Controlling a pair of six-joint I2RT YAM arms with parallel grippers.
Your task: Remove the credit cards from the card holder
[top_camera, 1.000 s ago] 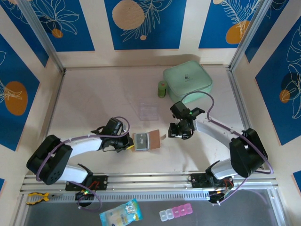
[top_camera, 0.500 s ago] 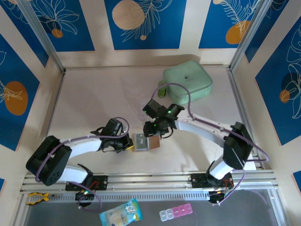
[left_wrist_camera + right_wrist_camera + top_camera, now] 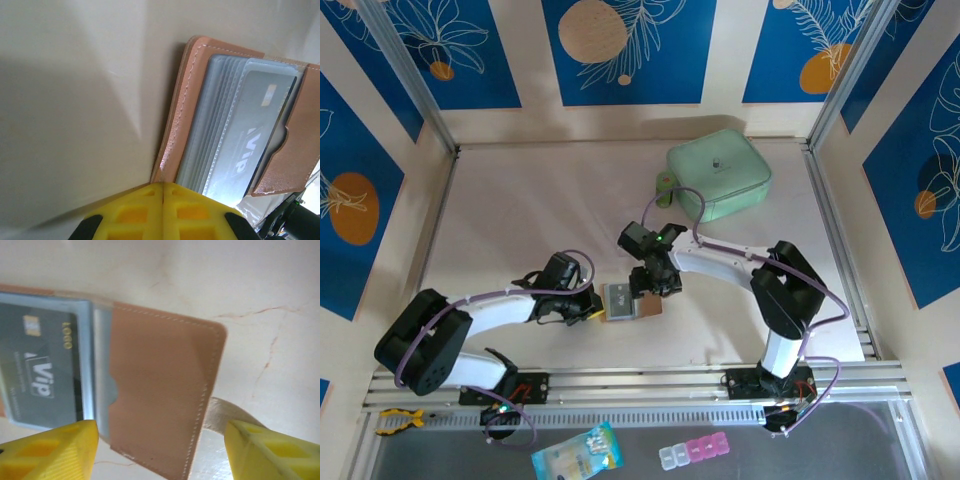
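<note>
The left jaws are fully closed: in the left wrist view the two yellow fingers (image 3: 135,212) press together with only a thin seam between them. The lower corner of the holder (image 3: 174,125) reaches just to their tips. Whether the leather edge is pinched there, one cannot tell. Seen from above, these jaws lie at 9 o'clock of the holder (image 3: 632,300), against its left edge.

The right jaws stand wide open and hold nothing. In the right wrist view one yellow finger (image 3: 50,452) is at 7 o'clock of the frame and the other at 5 o'clock. The tan flap of the holder (image 3: 160,390) lies between them on the surface (image 3: 200,275). A pale tab (image 3: 227,415) comes out from the holder's edge next to the 5 o'clock finger. Seen from above, these jaws hang over the holder's 1 o'clock corner.

The holder lies spread open, a little toward 6 o'clock from the middle of the surface (image 3: 540,210). A grey card (image 3: 45,365) with the word "Vip" and a small gold chip sits in a clear sleeve, beside the tan flap. In the left wrist view this card (image 3: 255,135) lies on top of several more clear sleeves.

A mint pouch (image 3: 720,175) rests well apart at 1 o'clock of the holder. A small green object (image 3: 665,188) stands just beside the pouch, at its 9 o'clock.
</note>
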